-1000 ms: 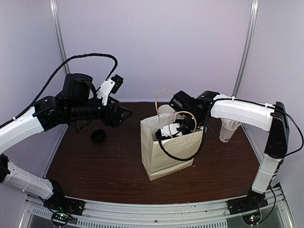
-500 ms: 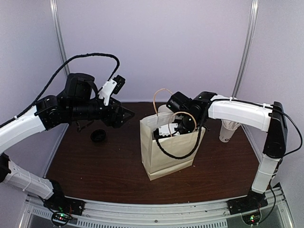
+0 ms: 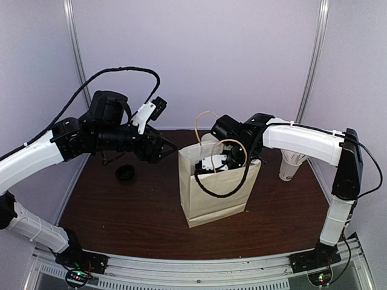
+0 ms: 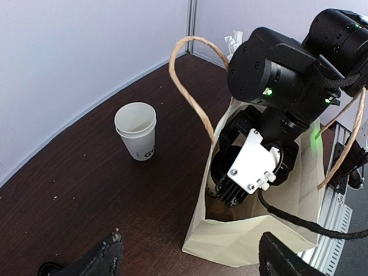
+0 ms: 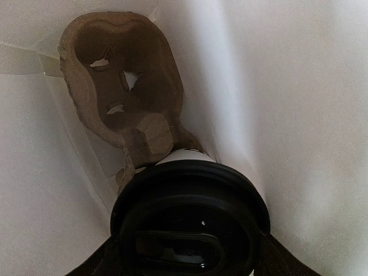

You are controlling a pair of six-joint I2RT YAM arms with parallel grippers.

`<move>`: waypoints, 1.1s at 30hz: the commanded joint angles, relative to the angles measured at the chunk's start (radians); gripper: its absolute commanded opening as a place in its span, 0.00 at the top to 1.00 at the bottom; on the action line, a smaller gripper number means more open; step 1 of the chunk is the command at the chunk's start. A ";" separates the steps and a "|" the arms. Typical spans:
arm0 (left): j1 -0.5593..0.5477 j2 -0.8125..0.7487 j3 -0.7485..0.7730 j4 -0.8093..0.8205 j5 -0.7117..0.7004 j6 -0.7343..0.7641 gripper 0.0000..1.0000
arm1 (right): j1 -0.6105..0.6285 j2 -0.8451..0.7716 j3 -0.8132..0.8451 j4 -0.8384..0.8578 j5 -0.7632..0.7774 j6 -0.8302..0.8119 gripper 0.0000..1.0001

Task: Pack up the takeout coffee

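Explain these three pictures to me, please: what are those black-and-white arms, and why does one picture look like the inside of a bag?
They are two robot arms bolted at the table's near edge, each ending in a two-finger gripper. One picture is shot from above and behind them. The other two come from cameras on the wrists. On the dark table are a paper bag, an unlidded white paper cup and a loose black lid. The right gripper reaches down into the bag, so its camera sees the inside: a brown pulp cup carrier against the wall, and a black-lidded coffee cup, which it appears to grip. The left gripper hovers open and holds nothing.
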 commanded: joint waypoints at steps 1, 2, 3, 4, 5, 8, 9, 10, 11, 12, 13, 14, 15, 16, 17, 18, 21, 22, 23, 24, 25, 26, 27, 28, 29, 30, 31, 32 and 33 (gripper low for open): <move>0.007 0.031 0.050 -0.007 0.053 -0.008 0.17 | -0.011 0.048 -0.006 -0.133 0.021 0.062 0.29; 0.007 0.039 0.054 -0.011 0.062 -0.007 0.17 | -0.011 0.047 -0.002 -0.138 0.016 0.068 0.28; 0.007 0.044 0.057 -0.013 0.069 -0.007 0.17 | -0.011 0.045 0.002 -0.141 0.013 0.071 0.27; 0.007 0.047 0.059 -0.015 0.076 -0.007 0.17 | -0.011 0.042 0.006 -0.144 0.009 0.076 0.26; 0.007 0.051 0.061 -0.018 0.079 -0.007 0.18 | -0.011 0.039 0.009 -0.144 0.008 0.080 0.25; 0.007 0.058 0.066 -0.023 0.088 -0.006 0.17 | -0.011 0.035 0.022 -0.146 0.008 0.091 0.24; 0.007 0.062 0.068 -0.025 0.092 -0.005 0.17 | -0.011 0.033 0.025 -0.146 0.008 0.096 0.24; 0.008 0.066 0.071 -0.028 0.097 -0.006 0.17 | -0.011 0.031 0.030 -0.149 0.008 0.100 0.24; 0.007 0.068 0.075 -0.031 0.101 -0.006 0.17 | -0.012 0.030 0.036 -0.154 0.006 0.106 0.22; 0.007 0.070 0.078 -0.034 0.107 -0.006 0.17 | -0.011 0.028 0.045 -0.159 0.005 0.112 0.04; 0.007 0.072 0.079 -0.036 0.110 -0.006 0.17 | -0.011 0.027 0.051 -0.163 0.005 0.118 0.01; 0.007 0.071 0.079 -0.035 0.110 -0.005 0.17 | -0.011 0.025 0.055 -0.166 0.004 0.123 0.00; 0.007 0.071 0.077 -0.034 0.109 -0.007 0.17 | -0.012 0.019 0.058 -0.165 0.002 0.127 0.00; 0.008 0.071 0.075 -0.034 0.108 -0.008 0.17 | -0.011 0.015 0.060 -0.163 0.001 0.132 0.00; 0.007 0.071 0.074 -0.034 0.107 -0.007 0.17 | -0.011 0.007 0.061 -0.161 -0.001 0.137 0.00; 0.008 0.073 0.075 -0.034 0.105 -0.008 0.17 | -0.011 0.001 0.064 -0.160 -0.003 0.142 0.00; 0.008 0.084 0.087 -0.044 0.107 -0.004 0.17 | -0.011 -0.007 0.092 -0.177 -0.020 0.156 0.00; 0.008 0.092 0.096 -0.049 0.108 -0.002 0.17 | -0.011 -0.009 0.103 -0.188 -0.027 0.159 0.00; 0.007 0.105 0.106 -0.053 0.107 0.001 0.17 | -0.011 -0.011 0.113 -0.196 -0.035 0.161 0.00; 0.007 0.116 0.120 -0.057 0.109 0.002 0.17 | -0.011 -0.014 0.122 -0.207 -0.039 0.163 0.00; 0.007 0.128 0.133 -0.059 0.110 0.002 0.17 | -0.011 -0.015 0.132 -0.216 -0.044 0.164 0.00; 0.007 0.143 0.152 -0.062 0.113 0.001 0.17 | -0.011 -0.017 0.139 -0.222 -0.046 0.166 0.00; 0.007 0.159 0.172 -0.067 0.110 0.001 0.17 | -0.011 -0.019 0.144 -0.224 -0.048 0.166 0.00; 0.007 0.179 0.191 -0.073 0.109 0.000 0.17 | -0.011 -0.024 0.145 -0.225 -0.051 0.166 0.00; 0.007 0.200 0.215 -0.078 0.107 0.001 0.17 | -0.011 -0.029 0.146 -0.225 -0.052 0.164 0.00; 0.007 0.222 0.238 -0.086 0.113 0.003 0.17 | -0.011 -0.034 0.145 -0.226 -0.056 0.161 0.00; 0.007 0.249 0.265 -0.098 0.119 0.006 0.18 | -0.011 -0.038 0.145 -0.227 -0.059 0.159 0.00; 0.007 0.274 0.293 -0.111 0.128 0.009 0.18 | -0.011 -0.042 0.148 -0.229 -0.061 0.159 0.00; 0.008 0.298 0.317 -0.121 0.137 0.010 0.19 | -0.011 -0.046 0.149 -0.231 -0.062 0.157 0.00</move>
